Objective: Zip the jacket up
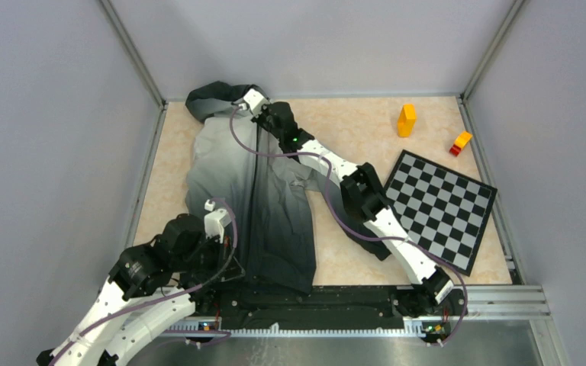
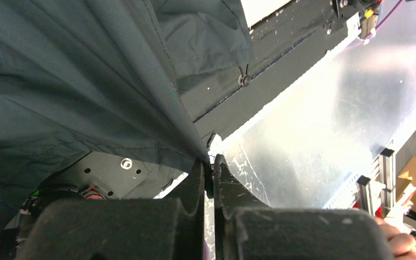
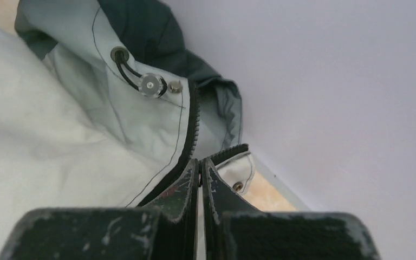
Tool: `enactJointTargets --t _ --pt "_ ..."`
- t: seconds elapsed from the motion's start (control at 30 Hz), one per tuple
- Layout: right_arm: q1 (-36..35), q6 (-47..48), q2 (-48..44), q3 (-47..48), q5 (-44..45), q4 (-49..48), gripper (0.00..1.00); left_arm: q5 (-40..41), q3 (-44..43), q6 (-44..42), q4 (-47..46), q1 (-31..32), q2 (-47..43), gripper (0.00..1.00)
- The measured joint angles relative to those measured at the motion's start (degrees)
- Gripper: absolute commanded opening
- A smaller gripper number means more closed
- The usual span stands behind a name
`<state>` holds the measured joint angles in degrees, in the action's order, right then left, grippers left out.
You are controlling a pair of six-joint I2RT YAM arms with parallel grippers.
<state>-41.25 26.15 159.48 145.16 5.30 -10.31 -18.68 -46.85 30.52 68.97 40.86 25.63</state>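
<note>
The jacket [image 1: 233, 179] lies flat on the table, dark hood at the far end and black hem at the near edge. Its dark zipper [image 1: 255, 198] runs down the middle and looks joined over most of its length. My right gripper [image 1: 262, 116] is at the collar, shut at the point where the two rows of teeth [image 3: 194, 130] part [image 3: 200, 162]; the slider is hidden between the fingers. My left gripper [image 1: 233, 258] is at the hem and is shut on a taut fold of dark fabric [image 2: 141, 92], as the left wrist view shows [image 2: 212, 163].
A chequered board [image 1: 440, 210] lies at the right, partly under the right arm. A yellow block [image 1: 406, 120] and a red-and-yellow block [image 1: 461, 142] stand at the back right. Grey walls close in three sides. A metal rail [image 1: 496, 301] runs along the near edge.
</note>
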Motion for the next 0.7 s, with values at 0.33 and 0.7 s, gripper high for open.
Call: enactJointTargets --t 0.33,0.7 --pt "5.0 -3.9 2.4 4.1 -4.9 -8.2 0.00 -3.0 3.2 -0.9 2.0 0.0 2.7 0.00" --pt "6.7 -7.0 3.1 6.6 -9.6 -14.9 0.00 -2.6 3.2 0.9 2.1 0.0 3.1 0.06"
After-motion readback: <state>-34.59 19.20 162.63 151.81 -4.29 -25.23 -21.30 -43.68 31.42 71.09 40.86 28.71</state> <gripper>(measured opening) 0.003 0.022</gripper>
